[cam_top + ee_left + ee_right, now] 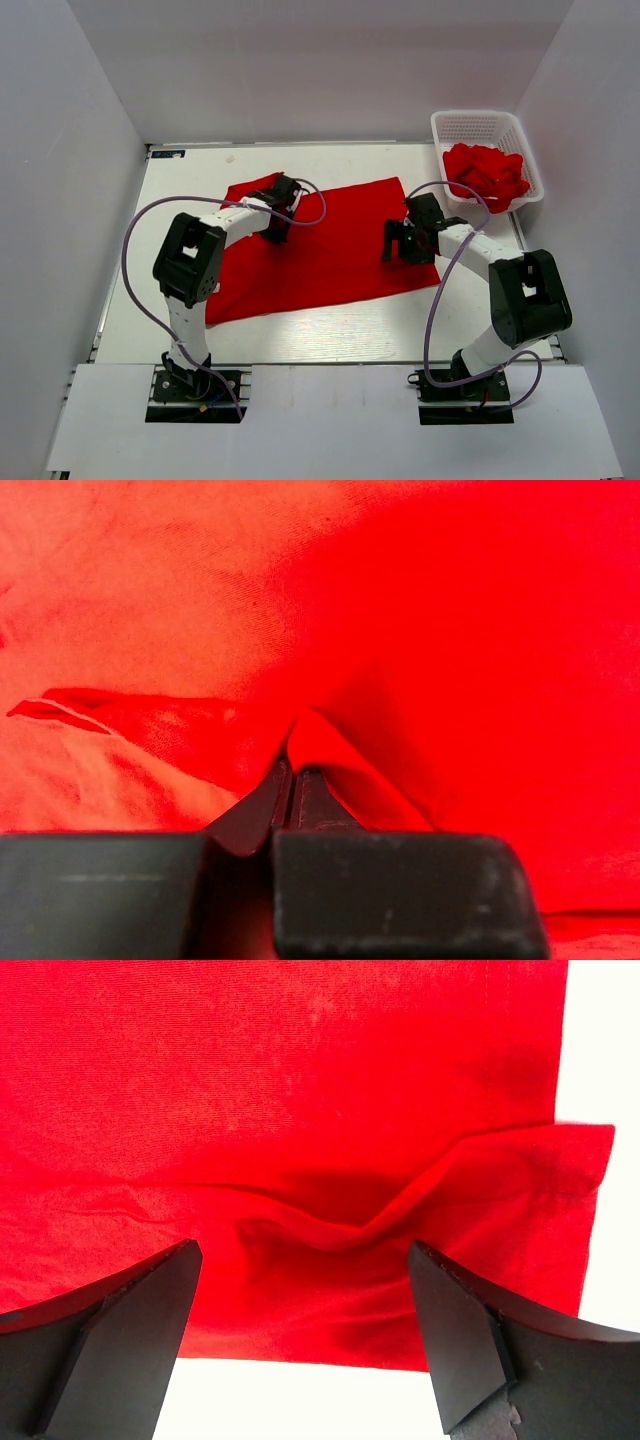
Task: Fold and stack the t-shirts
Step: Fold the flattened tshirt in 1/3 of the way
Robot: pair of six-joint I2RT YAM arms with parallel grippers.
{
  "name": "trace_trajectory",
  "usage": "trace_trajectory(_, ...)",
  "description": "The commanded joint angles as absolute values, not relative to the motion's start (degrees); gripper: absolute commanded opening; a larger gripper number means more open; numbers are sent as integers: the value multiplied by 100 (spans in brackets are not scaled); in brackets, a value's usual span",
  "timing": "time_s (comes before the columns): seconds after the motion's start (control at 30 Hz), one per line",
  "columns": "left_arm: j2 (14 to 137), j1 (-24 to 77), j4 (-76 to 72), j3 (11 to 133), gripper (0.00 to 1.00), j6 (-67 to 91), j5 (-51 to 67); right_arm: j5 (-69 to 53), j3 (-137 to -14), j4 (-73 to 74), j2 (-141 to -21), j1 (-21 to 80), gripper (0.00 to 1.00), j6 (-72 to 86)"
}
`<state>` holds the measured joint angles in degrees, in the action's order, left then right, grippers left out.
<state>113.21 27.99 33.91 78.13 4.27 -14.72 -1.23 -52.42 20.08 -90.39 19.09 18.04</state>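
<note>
Red soft cloth covered the middle of the white tabletop (330,335): one plain bright red short-sleeved t-shirt (335,250) lay spread out flat, its long side running left to right, with a sleeve (250,188) sticking out at the far left corner.

The left gripper (291,775) sat low on the far left part of that shirt, close to the sleeve. Its two black fingers were pressed almost together, with a small raised ridge of the red fabric pinched between their tips. In the left wrist view the cloth was drawn up into a peak at the jaws and lay wrinkled to the left of them.

The right gripper (302,1250) hung over the shirt's right edge, its black fingers spread wide apart and holding nothing. Below them, in the right wrist view, ran a shallow crease and a folded flap of cloth by the hem, with bare white table along the near and right sides. Whether those fingertips touched the fabric could not be told.

At the far right corner of the table stood a white plastic mesh basket (480,118). In it lay a crumpled heap of more red t-shirts (487,172), well apart from the spread one.
</note>
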Motion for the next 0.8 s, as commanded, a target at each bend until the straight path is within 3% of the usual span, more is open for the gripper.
trace_trajectory(0.0, 11215, 2830, 3103, 8120, 12, 18, -1381, -26, -5484, 2083, -9053, 1881, 90, 1723)
trace_trajectory(0.1, 11285, 2830, 3050, 8252, 22, 18, -1310, -26, -5493, 2101, -9061, 1872, 90, 1740)
trace_trajectory(0.2, 11285, 2830, 3050, 8306, 39, -35, -1310, -26, -5511, 2136, -9062, 1881, 90, 1731)
trace_trajectory(0.33, 11285, 2830, 2901, 8419, 43, -35, -1160, -26, -5555, 2144, -9079, 1881, 90, 1731)
trace_trajectory(0.43, 11338, 2777, 2900, 8569, 68, 26, -1160, -26, -5590, 2144, -9062, 1881, 90, 1740)
trace_trajectory(0.47, 11338, 2777, 2848, 8569, 99, 26, -1099, 191, -5616, 2127, -9018, 1890, 90, 1732)
trace_trajectory(0.77, 11688, 2453, 3180, 9781, 100, 281, -1695, 422, -6573, 2171, -9280, 1890, 90, 1705)
